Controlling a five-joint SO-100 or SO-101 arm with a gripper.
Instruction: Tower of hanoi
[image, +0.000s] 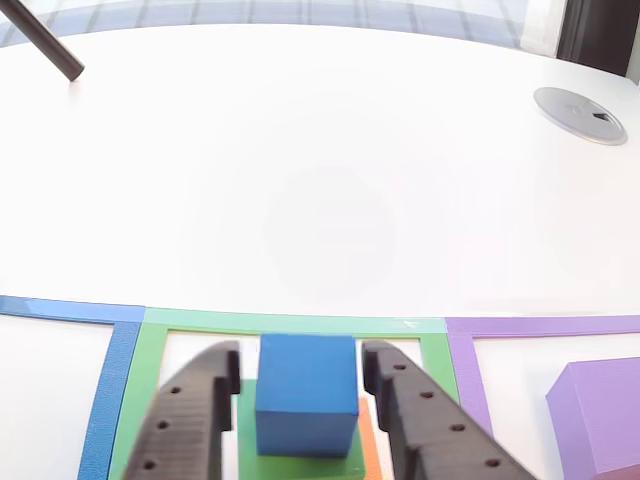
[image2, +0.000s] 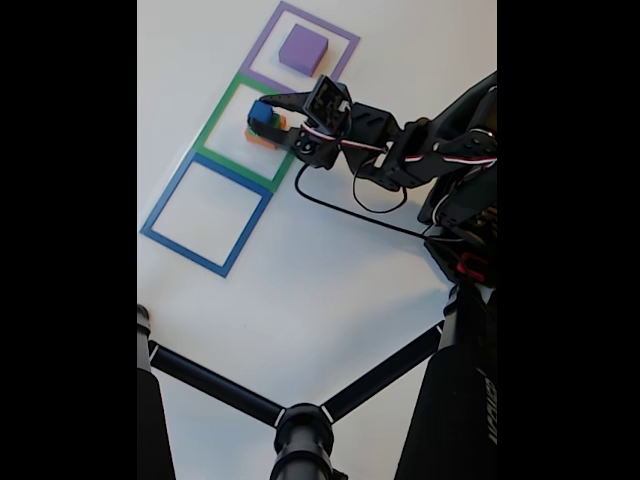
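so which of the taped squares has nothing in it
The blue tape square: bare inside. The green one holds the stack, the purple one the purple block.

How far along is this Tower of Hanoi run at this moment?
Partway, by the layout. The purple block sits alone in the purple tape square, so the widest piece looks placed. In the green tape square, the blue cube tops the green block and the orange block, with the hand open around the cube. Left: moving those three onto the purple block.
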